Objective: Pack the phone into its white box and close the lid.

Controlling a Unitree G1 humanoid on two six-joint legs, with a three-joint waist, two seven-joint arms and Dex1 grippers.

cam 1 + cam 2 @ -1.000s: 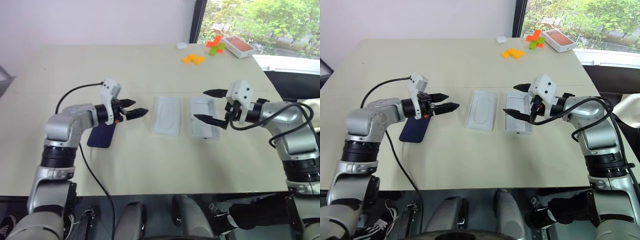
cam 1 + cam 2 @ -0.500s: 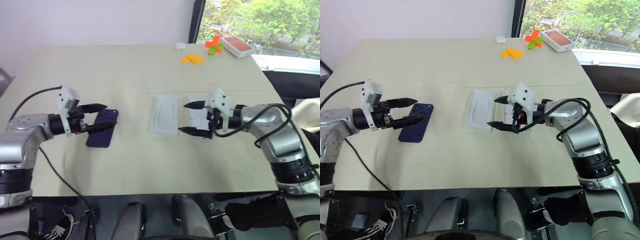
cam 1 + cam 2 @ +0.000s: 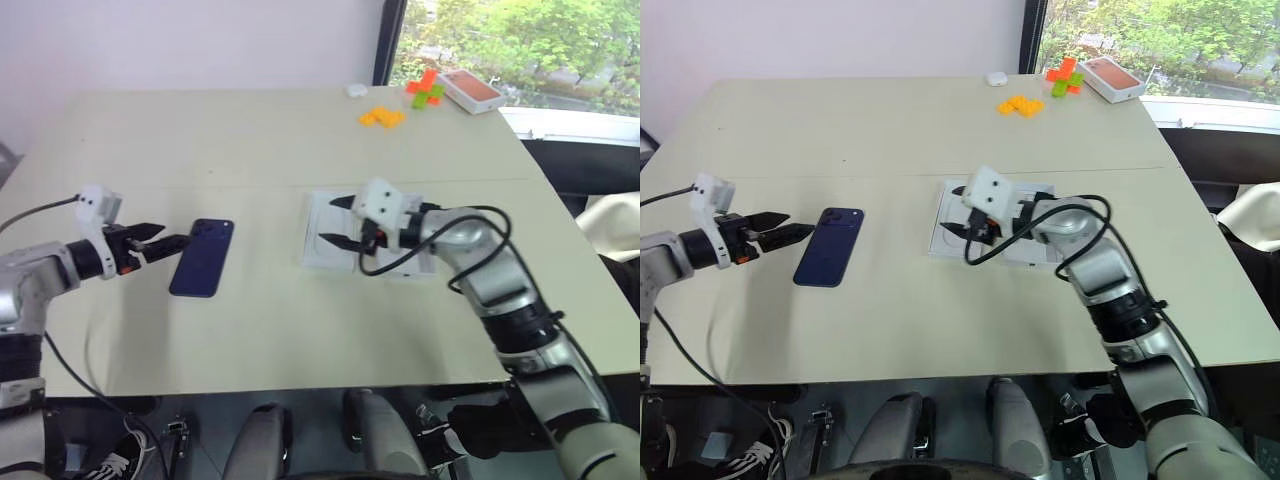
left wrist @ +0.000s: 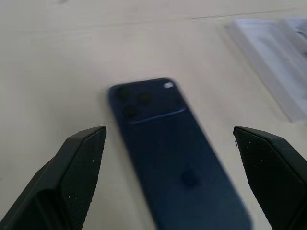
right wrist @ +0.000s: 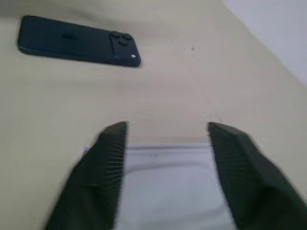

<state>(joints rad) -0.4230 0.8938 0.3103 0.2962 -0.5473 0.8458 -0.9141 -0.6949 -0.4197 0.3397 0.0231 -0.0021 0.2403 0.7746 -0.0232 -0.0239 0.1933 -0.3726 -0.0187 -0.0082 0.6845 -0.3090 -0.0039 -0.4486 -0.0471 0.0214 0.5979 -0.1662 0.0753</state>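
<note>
The phone lies flat on the table, dark navy back up, its camera cluster at the far end. My left gripper hovers just left of it, open, and the phone lies ahead between the two fingers. Two shallow white cardboard pieces lie side by side at mid table. The left piece has an oval recess. My right gripper hangs over it, jaws apart, holding nothing. My right arm covers most of the right piece. I cannot tell whether it is the white box or the lid.
At the far right corner sit orange blocks, green and orange blocks, an orange-topped white box and a small white object. A black cable trails from my left wrist.
My left arm has swung left, from right of the phone to its left side. My right gripper has moved left from the right white piece to over the left one, its jaws narrower.
</note>
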